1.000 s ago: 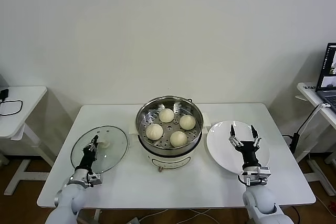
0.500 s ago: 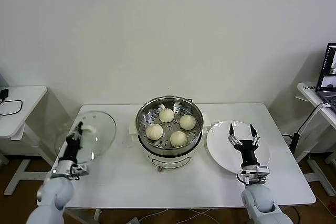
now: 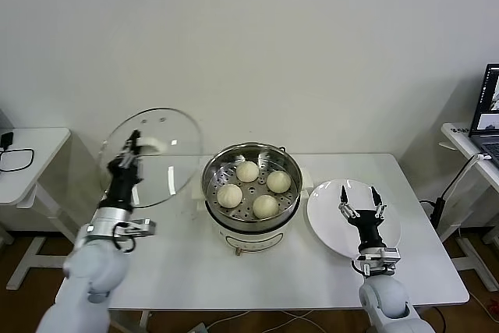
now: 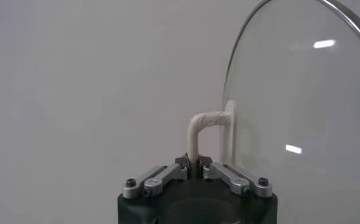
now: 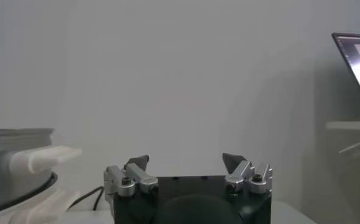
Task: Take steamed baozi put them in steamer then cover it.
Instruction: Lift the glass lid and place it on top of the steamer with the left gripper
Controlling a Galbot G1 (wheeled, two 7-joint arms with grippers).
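Note:
The steel steamer (image 3: 251, 163) stands at the table's middle on its white base, with several cream baozi (image 3: 247, 171) on the perforated tray. My left gripper (image 3: 131, 149) is shut on the cream handle (image 4: 198, 129) of the clear glass cover (image 3: 160, 163), holding it tilted on edge in the air, left of the steamer. The cover also shows in the left wrist view (image 4: 301, 115). My right gripper (image 3: 359, 197) is open and empty, pointing forward over the white plate (image 3: 327, 220); it also shows in the right wrist view (image 5: 186, 161).
The steamer's side (image 5: 12, 164) shows in the right wrist view. A small side table (image 3: 27, 154) with a cable stands far left. A laptop (image 3: 487, 111) sits on a desk at the far right. A wall is close behind the table.
My left gripper has lifted the cover off the table, almost straight up, tilting it upright. The right arm has stayed still.

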